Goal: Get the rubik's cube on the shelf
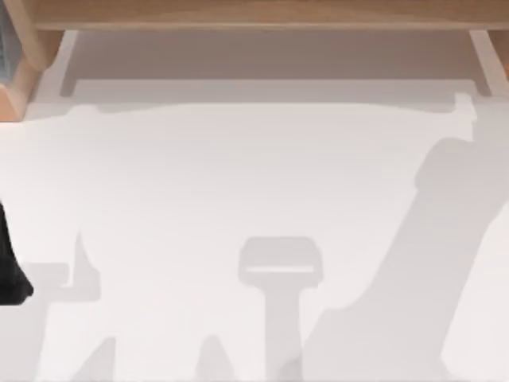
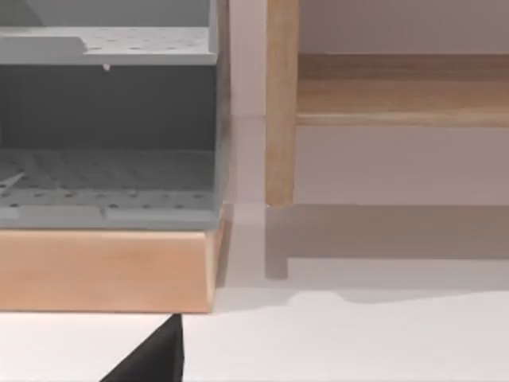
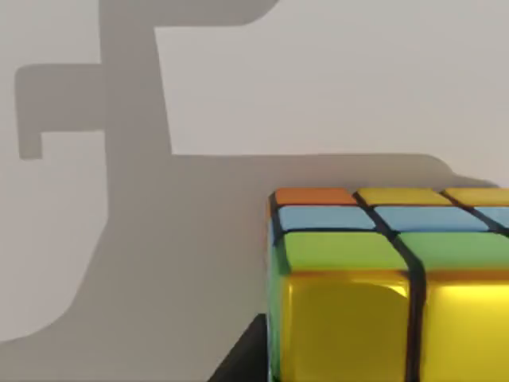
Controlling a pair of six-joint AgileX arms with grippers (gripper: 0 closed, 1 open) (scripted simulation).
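One rubik's cube (image 3: 390, 286) sits close before the right arm's wrist camera, above the white worktop (image 1: 254, 199); whether the right gripper clasps it cannot be told. The shelf (image 1: 254, 14) spans the worktop's far edge. The left arm (image 1: 9, 267) rests at the left edge.

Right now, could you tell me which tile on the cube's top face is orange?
The corner tile of the rubik's cube; its neighbours in that row are yellow, with blue in front.

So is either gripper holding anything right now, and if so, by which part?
It cannot be told. The multicoloured tiled rubik's cube sits close in the right wrist view, but only one fingertip is seen, at its left side. The left wrist view faces the light-brown wooden shelf.
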